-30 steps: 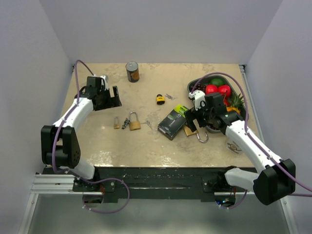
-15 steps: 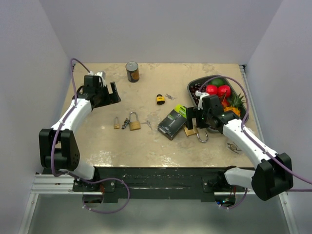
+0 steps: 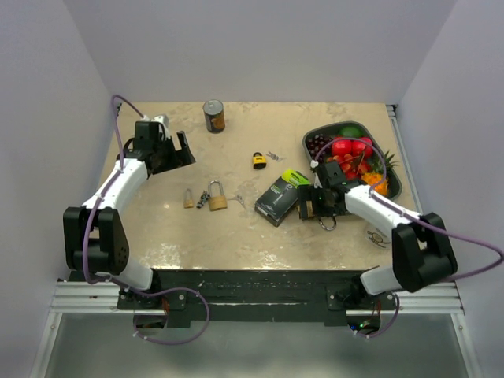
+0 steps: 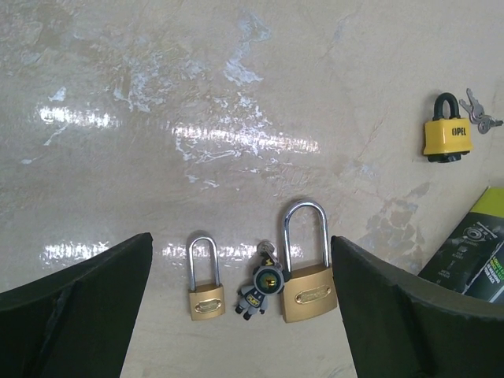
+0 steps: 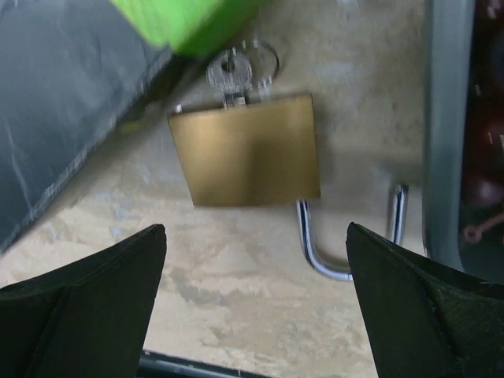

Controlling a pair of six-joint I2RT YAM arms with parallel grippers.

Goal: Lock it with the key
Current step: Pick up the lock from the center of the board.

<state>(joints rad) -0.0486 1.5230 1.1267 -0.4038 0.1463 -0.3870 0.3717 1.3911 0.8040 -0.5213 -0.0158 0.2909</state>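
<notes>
Two pincers, both mine, both spread to their widest with nothing between the pads. My right gripper hangs low over the padlock — a flat, squarish brass body with a dull sheen. It lies on the beige, stone-patterned table, just beside the grey wall of the tray. A silvery key sits in its keyway, round bow toward the black-and-green box. The chrome shackle loops out of the opposite end, one leg standing beside the body rather than in it.

My left gripper hovers well apart from all that, above a glossy, glare-streaked stretch of table. Below it lie a small brass padlock and a larger brass padlock side by side, with a little figure-shaped key fob between them. Farther off, a yellow padlock with a black shackle lies next to loose keys.

The dark tray holds smooth red fruit, something green, dark grapes and an orange piece. A can stands upright near the far edge.
</notes>
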